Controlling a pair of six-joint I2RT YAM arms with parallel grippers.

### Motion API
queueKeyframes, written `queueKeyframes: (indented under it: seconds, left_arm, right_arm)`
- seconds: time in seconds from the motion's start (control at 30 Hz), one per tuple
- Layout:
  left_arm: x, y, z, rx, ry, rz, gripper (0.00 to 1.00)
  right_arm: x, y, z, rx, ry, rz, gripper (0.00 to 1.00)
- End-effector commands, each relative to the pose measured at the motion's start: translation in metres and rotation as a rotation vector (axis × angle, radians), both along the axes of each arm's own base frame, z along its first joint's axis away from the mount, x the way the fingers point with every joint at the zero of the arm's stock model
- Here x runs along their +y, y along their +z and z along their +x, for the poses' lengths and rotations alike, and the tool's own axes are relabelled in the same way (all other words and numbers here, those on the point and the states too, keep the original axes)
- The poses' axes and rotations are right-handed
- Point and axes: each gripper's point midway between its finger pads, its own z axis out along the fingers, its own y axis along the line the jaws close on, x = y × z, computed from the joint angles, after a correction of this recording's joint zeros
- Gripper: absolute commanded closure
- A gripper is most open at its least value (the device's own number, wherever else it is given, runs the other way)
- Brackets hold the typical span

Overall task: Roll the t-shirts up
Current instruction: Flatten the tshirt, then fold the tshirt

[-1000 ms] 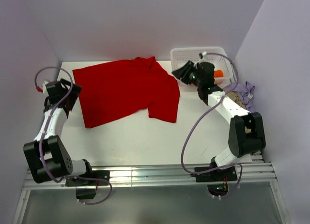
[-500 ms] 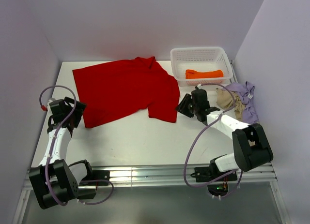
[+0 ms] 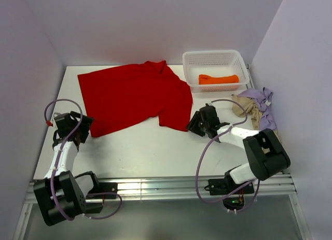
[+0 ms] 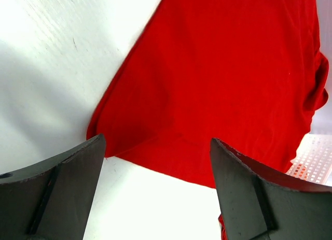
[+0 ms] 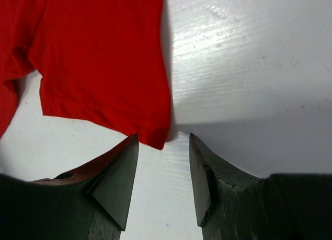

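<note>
With jaws apart and empty, the left gripper [image 3: 78,127] faces the near-left corner of the red t-shirt [image 3: 135,97], while the right gripper [image 3: 194,123], closer in, faces its near-right corner.

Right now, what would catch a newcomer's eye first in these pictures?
A bright red t-shirt lies spread across the far half of the white table. The left end effector and right end effector hover open at its near corners. At far right, an orange t-shirt sits rolled in a white basket.
</note>
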Motion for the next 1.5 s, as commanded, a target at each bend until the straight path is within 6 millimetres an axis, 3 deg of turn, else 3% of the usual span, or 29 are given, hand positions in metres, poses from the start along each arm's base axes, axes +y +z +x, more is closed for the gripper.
queueKeyframes:
  seconds: [0.0,0.13,0.3,0.37,0.4,0.47,0.7,0.93,1.17,1.3,1.47]
  left_arm:
    - [0.006,0.004,0.004,-0.036,0.009,0.022,0.14]
    - [0.009,-0.003,0.002,-0.009,0.017,0.029,0.14]
    - [0.014,-0.009,-0.002,-0.012,0.032,0.002,0.14]
    - [0.014,-0.011,-0.003,-0.007,0.030,-0.002,0.16]
    - [0.015,-0.013,-0.005,0.009,0.039,-0.002,0.17]
    - [0.022,-0.019,-0.010,0.051,0.072,0.018,0.24]
    - [0.018,-0.027,-0.009,0.054,0.034,0.012,0.28]
    - [0.014,-0.041,-0.012,0.108,0.006,-0.004,0.40]
    - [0.015,-0.049,-0.019,0.146,0.007,0.003,0.42]
    - [0.011,-0.053,-0.019,0.150,-0.011,-0.011,0.55]
    - [0.007,-0.060,-0.021,0.159,-0.025,-0.026,0.53]
  right_arm:
    - [0.005,-0.001,0.011,-0.036,-0.011,0.014,0.49]
    - [0.010,-0.009,0.010,-0.017,-0.004,0.011,0.52]
    - [0.011,-0.014,0.009,-0.012,-0.008,0.006,0.64]
    - [0.011,-0.013,0.008,-0.019,-0.007,0.006,0.76]
    - [0.009,-0.013,0.007,-0.020,-0.011,0.003,0.90]
    - [0.006,-0.011,0.005,-0.033,-0.019,-0.002,1.00]
    - [0.001,-0.003,0.003,-0.071,-0.034,0.000,1.00]
    - [0.003,-0.002,0.004,-0.071,-0.031,0.006,1.00]
    - [0.003,0.000,0.005,-0.075,-0.021,0.001,1.00]
    - [0.005,0.000,0.005,-0.071,-0.011,0.000,1.00]
    - [0.004,0.002,0.005,-0.082,-0.011,-0.002,1.00]
